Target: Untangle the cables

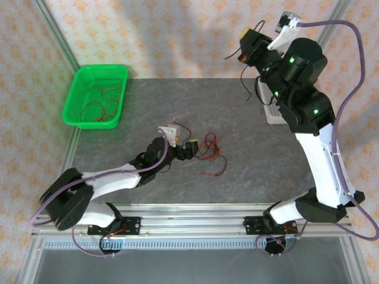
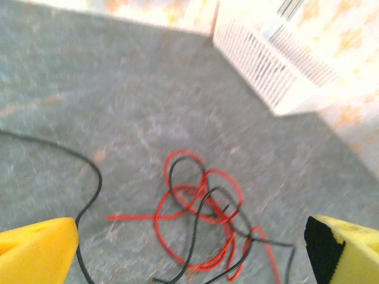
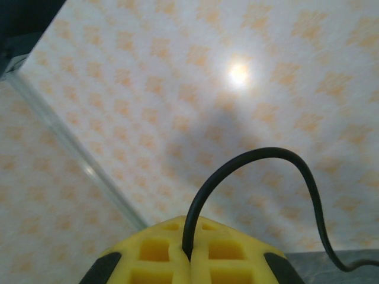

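Well, I had my left gripper [image 2: 190, 239] right by the cable tangle [image 2: 198, 198], jaws wide open and empty; my right gripper [image 3: 189, 260] pinched one black cable [image 3: 260, 152] tight.

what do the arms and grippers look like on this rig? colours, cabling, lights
White links, black joint housings on the left arm and right arm. Green lights on the right arm's joints. A purple-grey cable runs along each. The left gripper: yellow fingers, one with a black pad. The right gripper: yellow, square recesses moulded in, black at the sides.
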Tool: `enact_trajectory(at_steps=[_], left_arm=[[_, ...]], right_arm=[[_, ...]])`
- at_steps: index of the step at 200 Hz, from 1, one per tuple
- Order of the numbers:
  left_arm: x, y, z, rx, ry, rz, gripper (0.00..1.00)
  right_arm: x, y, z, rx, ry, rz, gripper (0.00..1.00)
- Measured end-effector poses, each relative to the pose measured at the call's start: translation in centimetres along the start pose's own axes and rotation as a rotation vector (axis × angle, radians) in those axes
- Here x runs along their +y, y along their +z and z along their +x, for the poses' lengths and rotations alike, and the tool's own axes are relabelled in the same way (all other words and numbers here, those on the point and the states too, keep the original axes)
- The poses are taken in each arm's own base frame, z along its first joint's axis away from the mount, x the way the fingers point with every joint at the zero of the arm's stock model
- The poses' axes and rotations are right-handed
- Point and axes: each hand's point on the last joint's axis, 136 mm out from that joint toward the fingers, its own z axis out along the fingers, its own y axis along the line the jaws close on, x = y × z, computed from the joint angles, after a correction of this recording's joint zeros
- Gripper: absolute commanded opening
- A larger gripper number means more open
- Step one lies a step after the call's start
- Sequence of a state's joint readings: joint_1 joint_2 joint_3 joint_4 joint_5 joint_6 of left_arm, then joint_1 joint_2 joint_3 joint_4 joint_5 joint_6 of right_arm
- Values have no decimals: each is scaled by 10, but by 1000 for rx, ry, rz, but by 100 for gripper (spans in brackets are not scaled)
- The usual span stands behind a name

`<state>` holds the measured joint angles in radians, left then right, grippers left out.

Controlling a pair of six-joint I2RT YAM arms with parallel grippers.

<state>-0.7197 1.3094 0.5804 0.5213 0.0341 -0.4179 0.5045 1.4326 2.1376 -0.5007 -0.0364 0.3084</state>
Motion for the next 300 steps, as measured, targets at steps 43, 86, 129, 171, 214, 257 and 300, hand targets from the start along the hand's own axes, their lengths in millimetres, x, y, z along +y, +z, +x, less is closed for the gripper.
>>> enact_trajectory(at_steps=[43, 86, 129, 171, 214, 257, 300], left_arm=[[-16, -52, -60, -157, -26, 38, 99], [-23, -84, -85, -225, -67, 76, 99], [-24, -108, -86, -282, -169, 145, 99], [-20, -108, -76, -250, -199, 144, 99], [-22, -110, -79, -236, -196, 139, 99], [-23, -114, -81, -229, -190, 134, 99], [-23, -119, -84, -227, -187, 124, 99]], right_arm=[[-91, 29, -24, -25, -5, 156, 0], [-181, 69, -24, 17, 44, 241, 0], [-248, 100, -1, 84, 79, 311, 0], [-314, 115, 23, 129, 102, 404, 0], [-411, 126, 82, 241, 177, 531, 0], [-469, 121, 169, 404, 251, 640, 0], [-516, 104, 219, 498, 255, 809, 0]])
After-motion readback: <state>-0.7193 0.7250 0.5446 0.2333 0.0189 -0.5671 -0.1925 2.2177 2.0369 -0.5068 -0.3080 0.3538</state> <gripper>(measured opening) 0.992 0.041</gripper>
